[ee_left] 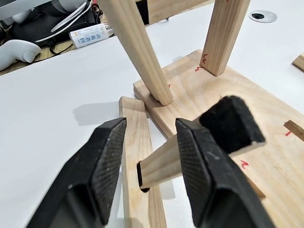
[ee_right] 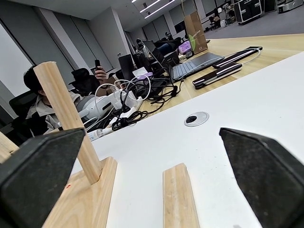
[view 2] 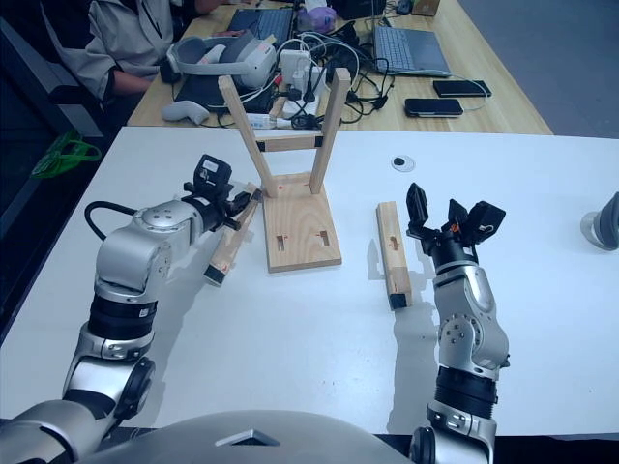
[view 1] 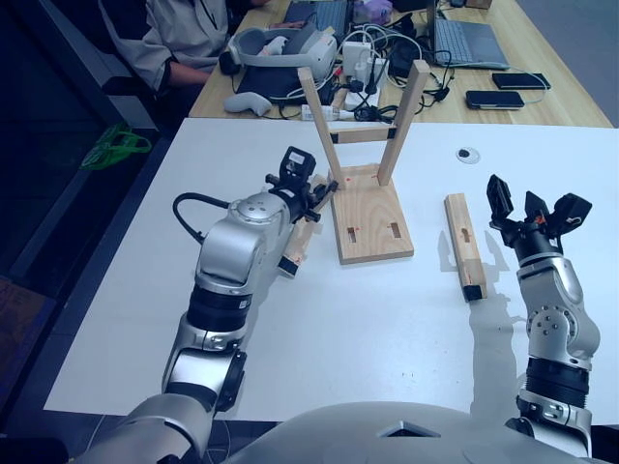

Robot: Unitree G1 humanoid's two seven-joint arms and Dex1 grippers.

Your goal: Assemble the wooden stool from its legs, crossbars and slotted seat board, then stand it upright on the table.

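The slotted seat board (view 1: 372,227) lies flat in the middle of the white table. Two legs (view 1: 319,121) stand upright in its far slots, joined by a crossbar (view 1: 363,135). Against the board's left edge lie two more wooden pieces (view 1: 300,242), one crossing the other. My left gripper (ee_left: 151,126) is open and low over them, the end of the slanting piece (ee_left: 161,166) between its fingers and against one pad (ee_left: 197,166). A loose leg (view 1: 462,246) lies right of the board. My right gripper (view 1: 537,208) hovers wide open just right of that leg (ee_right: 180,199).
A wooden desk behind the table holds laptops, a headset (view 1: 280,43), cables and phones (view 1: 493,99). A round grommet (view 1: 468,155) sits in the table's far right. A person sits at the desk's left end. Bare white table lies in front of the board.
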